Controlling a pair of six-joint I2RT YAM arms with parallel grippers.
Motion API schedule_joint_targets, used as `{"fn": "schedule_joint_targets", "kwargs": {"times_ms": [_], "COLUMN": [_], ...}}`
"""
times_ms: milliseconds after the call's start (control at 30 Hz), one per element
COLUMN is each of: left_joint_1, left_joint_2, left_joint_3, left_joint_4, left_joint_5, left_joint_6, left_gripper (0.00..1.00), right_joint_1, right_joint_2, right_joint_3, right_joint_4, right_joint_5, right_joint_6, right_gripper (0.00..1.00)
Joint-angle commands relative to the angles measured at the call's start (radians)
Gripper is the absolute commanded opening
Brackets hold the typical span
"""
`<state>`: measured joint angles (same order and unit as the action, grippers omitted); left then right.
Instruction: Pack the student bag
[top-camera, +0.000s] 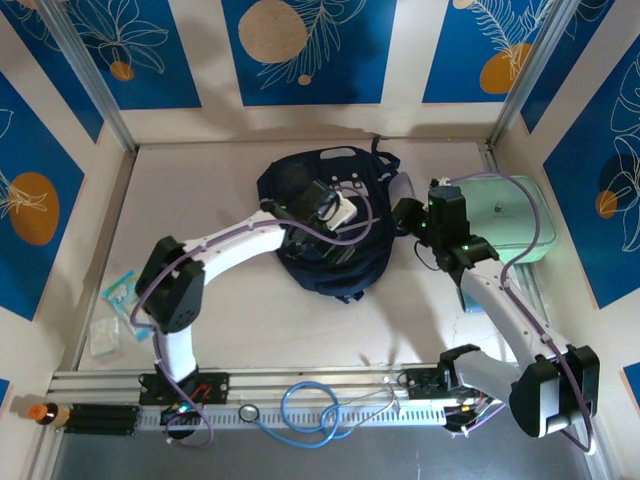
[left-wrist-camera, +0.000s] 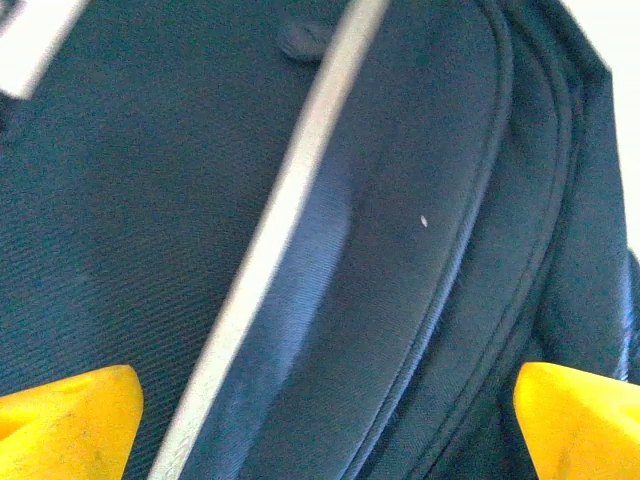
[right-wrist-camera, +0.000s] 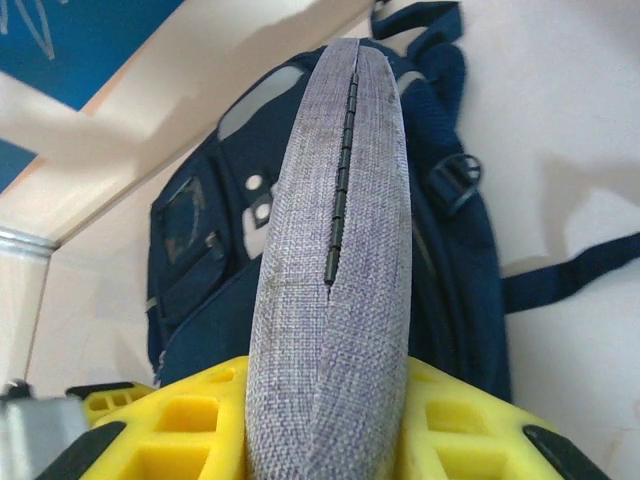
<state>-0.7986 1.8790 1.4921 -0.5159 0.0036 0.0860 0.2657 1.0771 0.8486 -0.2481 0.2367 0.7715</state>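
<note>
The student bag (top-camera: 285, 180), dark navy with grey patches, lies flat at the table's middle back. My left gripper (top-camera: 325, 205) hovers low over its front. In the left wrist view the yellow fingertips (left-wrist-camera: 70, 420) stand wide apart, open, with navy fabric (left-wrist-camera: 420, 150) and the pale stripe (left-wrist-camera: 290, 200) beneath them and nothing held. My right gripper (top-camera: 408, 215) is at the bag's right edge. It (right-wrist-camera: 330, 400) is shut on a grey woven zip pouch (right-wrist-camera: 330, 250), held edge-up with its zipper facing the camera. The bag (right-wrist-camera: 200, 260) lies just beyond the pouch.
A mint-green case (top-camera: 505, 215) sits to the right of the bag, behind the right arm. Clear plastic packets (top-camera: 118, 295) lie at the left wall. A blue cable (top-camera: 310, 410) coils on the front rail, and a small orange-capped bottle (top-camera: 40, 411) is at the front left.
</note>
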Motion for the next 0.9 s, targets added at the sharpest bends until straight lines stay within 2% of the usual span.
{"fn": "schedule_joint_targets", "kwargs": {"times_ms": [0, 100, 233, 400, 700, 833, 867], "left_joint_1": [-0.011, -0.023, -0.043, -0.044, -0.044, -0.042, -0.042], "left_joint_2": [0.041, 0.087, 0.165, 0.279, 0.325, 0.342, 0.337], "left_joint_3": [0.092, 0.133, 0.212, 0.381, 0.43, 0.466, 0.472], "left_joint_4": [-0.144, -0.182, -0.218, -0.315, -0.3, -0.31, -0.309], "left_joint_5": [-0.024, 0.014, -0.053, -0.068, -0.115, -0.144, -0.152], "left_joint_6": [0.143, 0.18, 0.246, 0.286, 0.287, 0.26, 0.246], "left_gripper": [0.95, 0.94, 0.91, 0.76, 0.68, 0.43, 0.39], "right_joint_1": [-0.025, -0.038, -0.049, -0.068, -0.111, -0.122, -0.124], "right_joint_2": [-0.03, -0.031, -0.036, -0.053, -0.106, -0.117, -0.12], "right_joint_3": [-0.016, -0.026, -0.034, -0.041, -0.07, -0.073, -0.074], "right_joint_4": [-0.036, -0.036, -0.03, -0.029, -0.031, -0.031, -0.033], "right_joint_5": [-0.005, -0.014, -0.026, -0.04, -0.076, -0.085, -0.085], "right_joint_6": [0.031, 0.052, 0.059, 0.067, 0.08, 0.085, 0.086], "right_gripper": [0.24, 0.24, 0.24, 0.24, 0.25, 0.25, 0.25]}}
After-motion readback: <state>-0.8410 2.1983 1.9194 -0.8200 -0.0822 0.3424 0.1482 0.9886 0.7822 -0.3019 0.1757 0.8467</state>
